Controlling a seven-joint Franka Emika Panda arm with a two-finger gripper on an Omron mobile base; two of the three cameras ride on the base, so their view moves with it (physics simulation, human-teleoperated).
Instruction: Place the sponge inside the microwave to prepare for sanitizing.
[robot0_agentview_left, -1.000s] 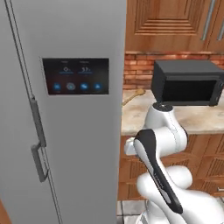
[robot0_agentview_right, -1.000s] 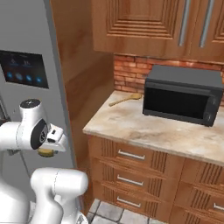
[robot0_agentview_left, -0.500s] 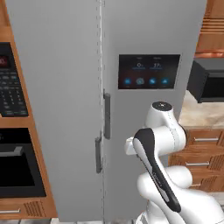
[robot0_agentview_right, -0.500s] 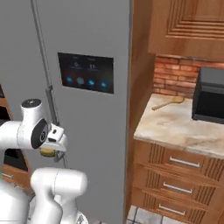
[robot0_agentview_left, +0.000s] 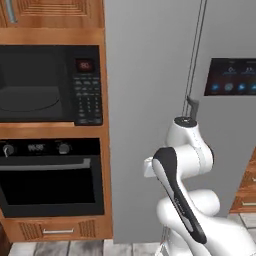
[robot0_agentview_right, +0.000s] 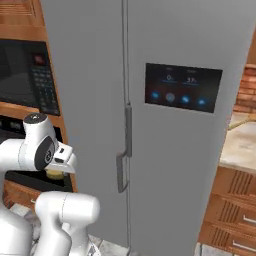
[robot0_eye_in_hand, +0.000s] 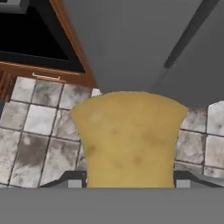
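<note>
The tool (robot0_eye_in_hand: 130, 183) grips the sponge (robot0_eye_in_hand: 130, 138) between its jaws, carried low over the floor tiles, tucked close for travel. The microwave (robot0_agentview_left: 50, 85), door apparently open, waits up in the cabinet wall beside the fridge (robot0_agentview_left: 165, 75).

Sponge (robot0_eye_in_hand: 130, 140): pale yellow block with faint darker mottling on its face, edges rounded at the top corners. In the hand view it stands upright between the two finger tips, above a grey tiled floor. In the right base view a small yellow-green sliver of it (robot0_agentview_right: 55, 174) shows under the robot's wrist.

Microwave (robot0_agentview_left: 37, 82): wide, black, built into wooden cabinetry above the oven. Dark glass door closed, round turntable faintly visible through it. Grey button keypad at its right side, small red display above the keypad. Well apart from the sponge.
</note>
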